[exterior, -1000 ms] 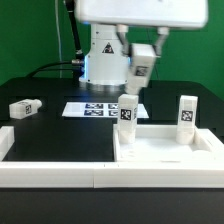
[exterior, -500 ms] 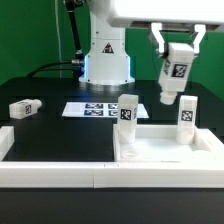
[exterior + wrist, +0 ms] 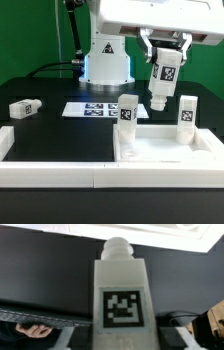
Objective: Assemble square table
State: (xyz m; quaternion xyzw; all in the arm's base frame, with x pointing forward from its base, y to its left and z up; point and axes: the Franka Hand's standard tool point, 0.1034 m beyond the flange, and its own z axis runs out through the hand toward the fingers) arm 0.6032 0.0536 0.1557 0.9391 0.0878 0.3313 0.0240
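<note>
Spare leg (image 3: 22, 107) lies flat at the exterior view's left; further right, above the table top (image 3: 165, 160) between first planted leg (image 3: 128, 115) and second planted leg (image 3: 187, 116), gripper (image 3: 166, 52) clamps held leg (image 3: 163, 78) by its upper faces, long axis clearly tilted, peg down; likely light, stiff, slick plastic, so a flat-face grip suits.

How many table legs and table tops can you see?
Legs: 4 (held leg in the gripper, standing leg, second standing leg, lying leg)
Tops: 1 (square top)
Total: 5
</note>
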